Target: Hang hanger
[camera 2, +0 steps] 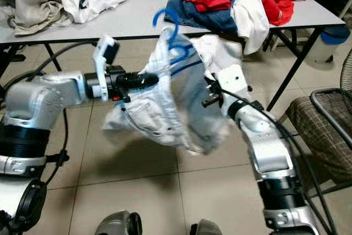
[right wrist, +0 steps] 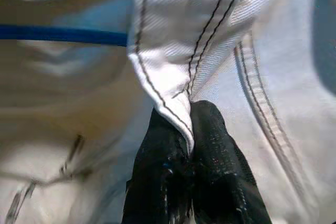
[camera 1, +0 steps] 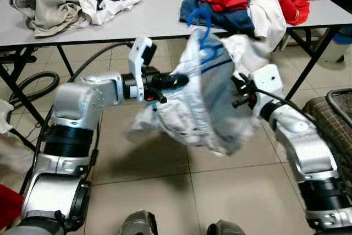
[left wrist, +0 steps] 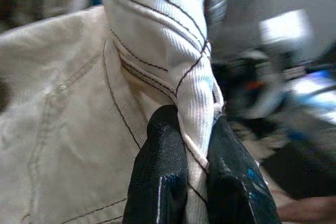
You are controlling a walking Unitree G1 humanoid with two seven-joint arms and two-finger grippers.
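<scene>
Left gripper [left wrist: 197, 182] clamping seam of white garment [camera 1: 203, 103]; right gripper [right wrist: 190, 150] pinching opposite edge. Blue hanger [camera 1: 202, 28] sitting inside garment between grippers, hook protruding above. Hanging not yet done; no rail visible.

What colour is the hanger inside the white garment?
Blue; the hanger hook shows best in the left eye view.

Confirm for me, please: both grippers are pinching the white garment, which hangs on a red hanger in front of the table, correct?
Nearly: the hanger is blue, not red, as the left eye view shows. The rest holds: the left gripper and the right gripper each pinch a fold of the white garment, held up in front of the table.
</scene>
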